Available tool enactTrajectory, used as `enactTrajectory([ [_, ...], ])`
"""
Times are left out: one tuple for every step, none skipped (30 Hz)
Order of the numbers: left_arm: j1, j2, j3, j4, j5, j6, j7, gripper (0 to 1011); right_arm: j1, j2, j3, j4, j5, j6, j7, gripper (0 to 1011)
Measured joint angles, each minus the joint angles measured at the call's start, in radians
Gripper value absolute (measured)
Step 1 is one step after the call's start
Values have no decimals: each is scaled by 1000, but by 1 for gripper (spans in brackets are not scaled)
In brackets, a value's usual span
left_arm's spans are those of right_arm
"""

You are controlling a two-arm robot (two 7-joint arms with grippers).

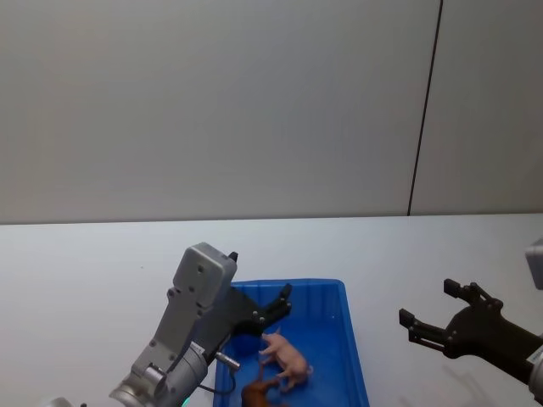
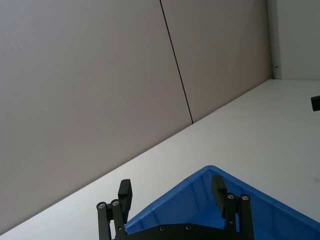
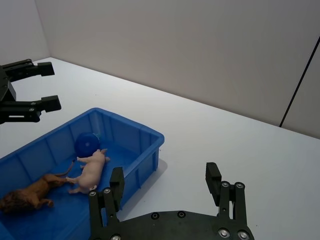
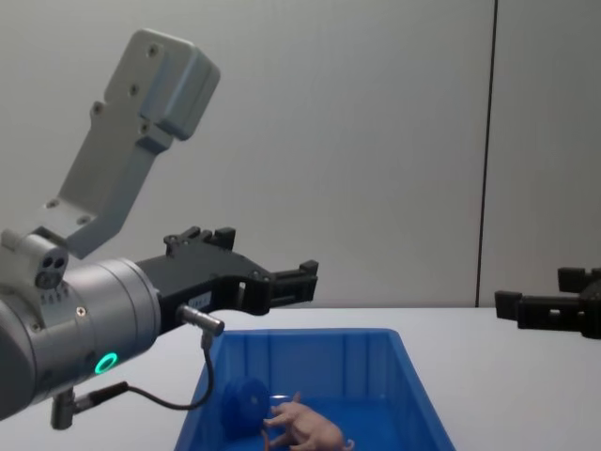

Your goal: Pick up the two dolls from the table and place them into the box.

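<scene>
Both dolls lie inside the blue box (image 1: 352,343): the pale pink pig (image 1: 285,355) near the middle and the brown lion (image 1: 258,393) beside it toward the near end. In the right wrist view the pig (image 3: 93,168) and the lion (image 3: 28,194) rest on the box floor (image 3: 116,155). My left gripper (image 1: 276,307) hovers open and empty above the box's far left part. To the right of the box, over the white table (image 1: 85,271), my right gripper (image 1: 434,310) is open with nothing in it. In the chest view the left gripper (image 4: 268,256) is well above the pig (image 4: 307,428).
A round blue object (image 3: 87,143) lies in the box near the pig, at the far end. A plain grey wall (image 1: 254,102) with a dark vertical seam rises behind the table. White tabletop stretches to either side of the box.
</scene>
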Motion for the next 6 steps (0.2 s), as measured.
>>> enactTrajectory([
  [0,0,0,0,0,-3,0,1001,0,0,0,0,0,0,0,1001],
  [0,0,-1,-1,0,-9,0,1001,0,0,0,0,0,0,0,1001],
  [0,0,-1,-1,0,-12,0,1001,0,0,0,0,0,0,0,1001],
  [0,-1,-1,-1,0,-14,0,1001,0,0,0,0,0,0,0,1001],
  [0,-1,-2,-2,0,-18,0,1001,0,0,0,0,0,0,0,1001],
  [0,-1,-2,-2,0,-20,0,1001,0,0,0,0,0,0,0,1001],
])
